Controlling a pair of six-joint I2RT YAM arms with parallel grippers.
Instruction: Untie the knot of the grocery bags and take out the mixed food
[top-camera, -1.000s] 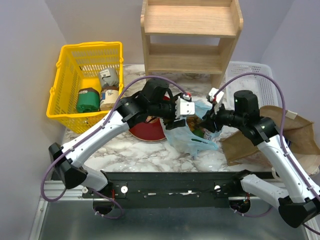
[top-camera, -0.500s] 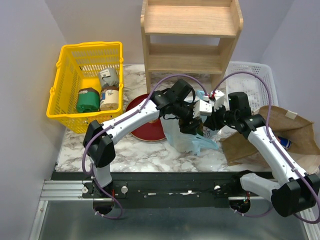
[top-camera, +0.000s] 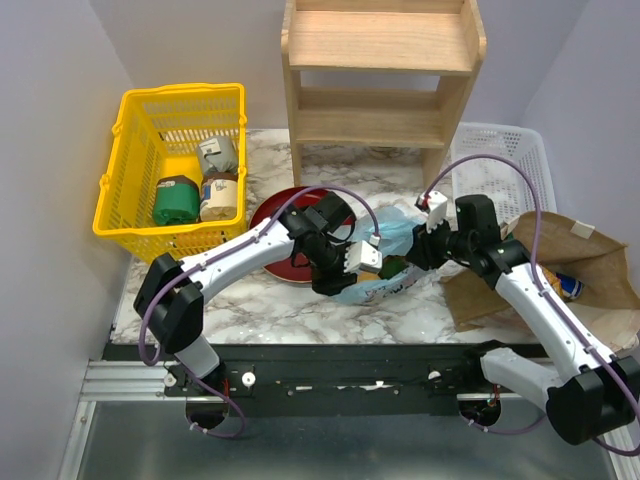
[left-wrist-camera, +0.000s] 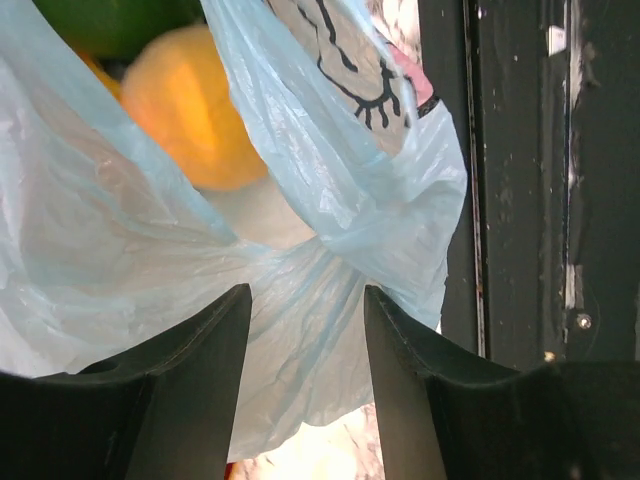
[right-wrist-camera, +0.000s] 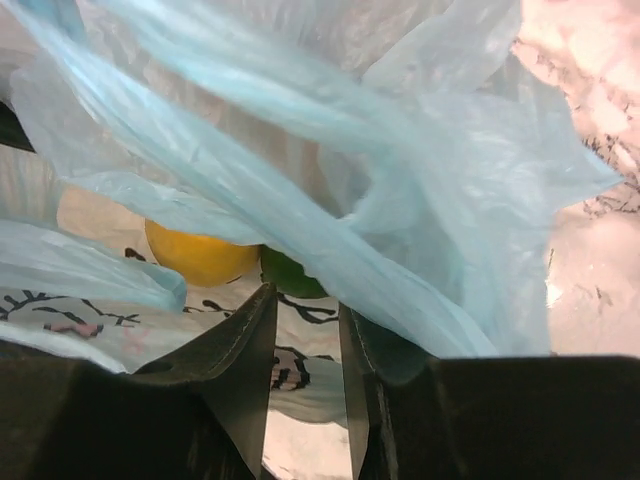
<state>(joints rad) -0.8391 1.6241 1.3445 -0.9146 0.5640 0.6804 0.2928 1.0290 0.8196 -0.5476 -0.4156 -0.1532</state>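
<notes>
The light-blue plastic bag (top-camera: 392, 240) lies slumped on the marble between my two grippers. My left gripper (top-camera: 358, 262) is at its near-left side. In the left wrist view its jaws (left-wrist-camera: 305, 300) stand apart with a twisted bunch of the bag's film (left-wrist-camera: 300, 270) between the tips. An orange fruit (left-wrist-camera: 190, 100) and a green one (left-wrist-camera: 110, 20) show through the film. My right gripper (top-camera: 422, 245) is at the bag's right side, jaws a little apart (right-wrist-camera: 300, 320). A band of film (right-wrist-camera: 330, 250) drapes over one finger. The orange fruit (right-wrist-camera: 200, 255) and the green one (right-wrist-camera: 290, 275) show beyond. The brown paper bag (top-camera: 590, 270) lies at the right.
A red plate (top-camera: 280, 225) sits left of the bag, under my left arm. A yellow basket (top-camera: 140, 210) with jars stands at the far left. A wooden shelf (top-camera: 380, 90) is at the back, a white mesh tray (top-camera: 505, 160) back right. A small colourful item (top-camera: 566, 288) shows at the paper bag's mouth.
My left gripper has swung from above the bag down to its near-left side. The bag has sunk from upright to slumped. My right gripper has stayed at the bag's right side.
</notes>
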